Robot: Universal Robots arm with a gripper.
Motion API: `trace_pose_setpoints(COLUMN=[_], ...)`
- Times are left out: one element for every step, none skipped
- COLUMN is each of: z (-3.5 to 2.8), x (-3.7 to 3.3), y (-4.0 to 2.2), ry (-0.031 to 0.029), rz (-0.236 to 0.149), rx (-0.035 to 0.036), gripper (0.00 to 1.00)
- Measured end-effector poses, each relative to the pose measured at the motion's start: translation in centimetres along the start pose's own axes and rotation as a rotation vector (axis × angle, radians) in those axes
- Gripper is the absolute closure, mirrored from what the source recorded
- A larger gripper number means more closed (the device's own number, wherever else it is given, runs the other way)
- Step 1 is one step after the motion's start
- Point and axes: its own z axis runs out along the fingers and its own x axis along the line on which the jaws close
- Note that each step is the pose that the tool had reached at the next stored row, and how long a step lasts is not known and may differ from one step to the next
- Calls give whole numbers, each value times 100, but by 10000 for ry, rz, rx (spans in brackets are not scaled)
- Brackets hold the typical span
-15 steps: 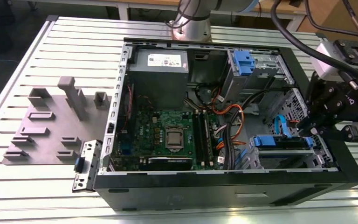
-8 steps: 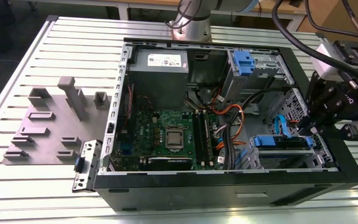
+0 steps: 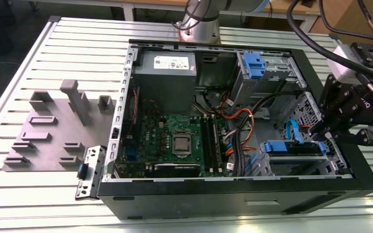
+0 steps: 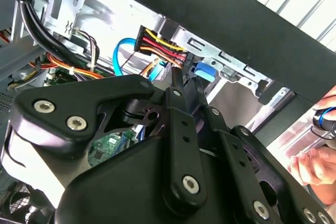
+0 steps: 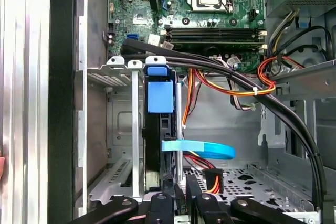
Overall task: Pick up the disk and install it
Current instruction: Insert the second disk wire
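Open computer case (image 3: 238, 194) lying on the slotted bench (image 3: 18, 194), inside turned up to the camera. In the lower right part of the exterior view, the disk (image 3: 293, 147) already sitting in the drive cage at the case's right wall, blue carrier end upward. Standing on its edge there, with its long axis going down into the cage.

In the first wrist view, seen edge-on as a thin dark slab with the blue tab (image 5: 159, 98) at the far end, between metal guides. Long axis running straight away from the gripper (image 5: 178, 198), so in line with the jaws and just ahead of them. Blue flat cable (image 5: 202, 150) crossing beside it.

At the far right of the exterior view, the gripper (image 3: 317, 132) hanging over the case rim, just beside the cage. In the second wrist view, jaws drawn narrow, almost together, tips (image 4: 184, 85) very near the blue tab (image 4: 205, 71). Nothing seen clamped between them; contact with the tab hard to judge. A person's hand (image 4: 310, 163) waiting outside the case.
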Motion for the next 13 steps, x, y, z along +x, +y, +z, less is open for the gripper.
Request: trace_pose_setpoints(z=[7,16,24,31,38,42,44,46,48,48,48,49,48], x=[-1,-4,-7,-11,-14,-16,-19,-21,-22,-23,-22,-22,-22], y=[-7,-15,-23,-33,-43,-55,-67,-77,-83,-83,-84,-85,-86], ry=[6,14,18,21,21,23,24,27,26,26,26,25,25], rz=[1,2,3,4,4,5,6,6,6,7,8,8,7], rx=[-12,-25,-41,-60,-81,-105,-126,-144,-157,-159,-159,-160,-160], gripper=[76,76,76,76,76,76,76,76,76,76,76,76,76])
